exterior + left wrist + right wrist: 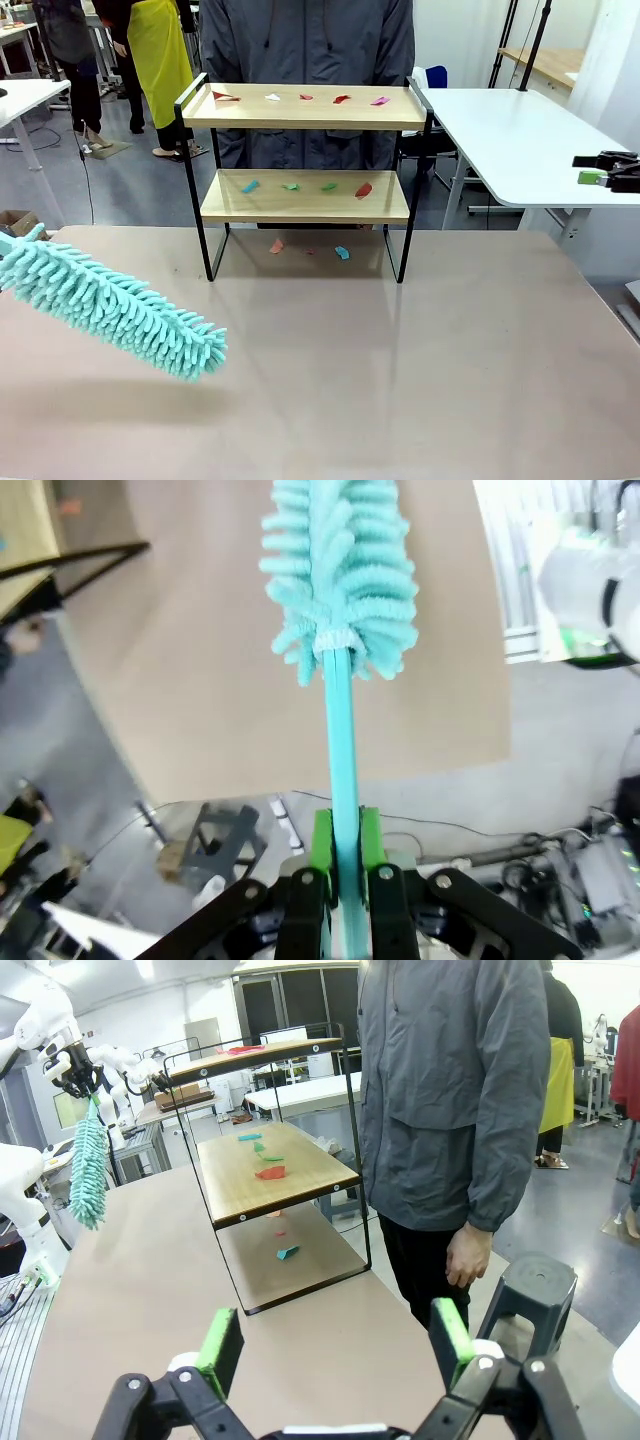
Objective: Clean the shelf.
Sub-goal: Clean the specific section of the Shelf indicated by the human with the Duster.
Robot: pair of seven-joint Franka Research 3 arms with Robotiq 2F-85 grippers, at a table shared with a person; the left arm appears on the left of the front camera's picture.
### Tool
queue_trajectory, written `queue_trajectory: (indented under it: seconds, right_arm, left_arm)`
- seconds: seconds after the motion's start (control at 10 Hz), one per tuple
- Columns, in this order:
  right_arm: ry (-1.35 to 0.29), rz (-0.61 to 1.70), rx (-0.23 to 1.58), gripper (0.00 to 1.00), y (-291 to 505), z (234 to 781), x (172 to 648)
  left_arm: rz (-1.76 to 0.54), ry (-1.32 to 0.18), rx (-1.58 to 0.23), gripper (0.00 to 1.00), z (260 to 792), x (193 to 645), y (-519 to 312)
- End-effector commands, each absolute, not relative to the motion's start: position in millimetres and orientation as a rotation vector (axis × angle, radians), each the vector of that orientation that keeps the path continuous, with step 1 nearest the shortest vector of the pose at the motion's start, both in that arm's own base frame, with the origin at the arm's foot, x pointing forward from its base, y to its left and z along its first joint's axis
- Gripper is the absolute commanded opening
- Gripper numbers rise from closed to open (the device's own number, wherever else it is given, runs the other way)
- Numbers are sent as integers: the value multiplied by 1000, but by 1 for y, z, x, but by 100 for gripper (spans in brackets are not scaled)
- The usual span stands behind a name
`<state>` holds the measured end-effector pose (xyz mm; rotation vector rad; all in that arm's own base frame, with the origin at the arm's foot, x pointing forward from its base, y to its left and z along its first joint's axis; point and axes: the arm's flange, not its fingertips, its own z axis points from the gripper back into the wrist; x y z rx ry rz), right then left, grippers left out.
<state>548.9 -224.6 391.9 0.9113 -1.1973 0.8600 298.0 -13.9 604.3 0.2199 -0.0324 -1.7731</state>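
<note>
Grip: pinched fluffy turquoise chenille duster [110,305] by its thin handle in left gripper [345,845] at near left, aimed its long head rightward, short of small two-tier wooden black-framed shelf [300,205] far and to right, held right gripper [335,1345] spread, empty.

The duster [110,305] is cut off by the front view's left edge, handle unseen; the left wrist view's top crops its tip (scraps [363,190] on the shelf [300,206] too small to identify)
</note>
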Motion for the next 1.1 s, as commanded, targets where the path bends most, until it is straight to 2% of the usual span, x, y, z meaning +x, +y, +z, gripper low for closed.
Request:
queue_trajectory:
  seconds: [0.0, 1.0]
  right_arm:
    - [-1200, 865, 909, 100, -224, 395, 550]
    - [-1200, 865, 909, 100, -224, 395, 550]
  left_arm:
    - [-1774, -51, 285, 13, 606, 297, -9]
    - [-1774, -51, 285, 13, 606, 297, -9]
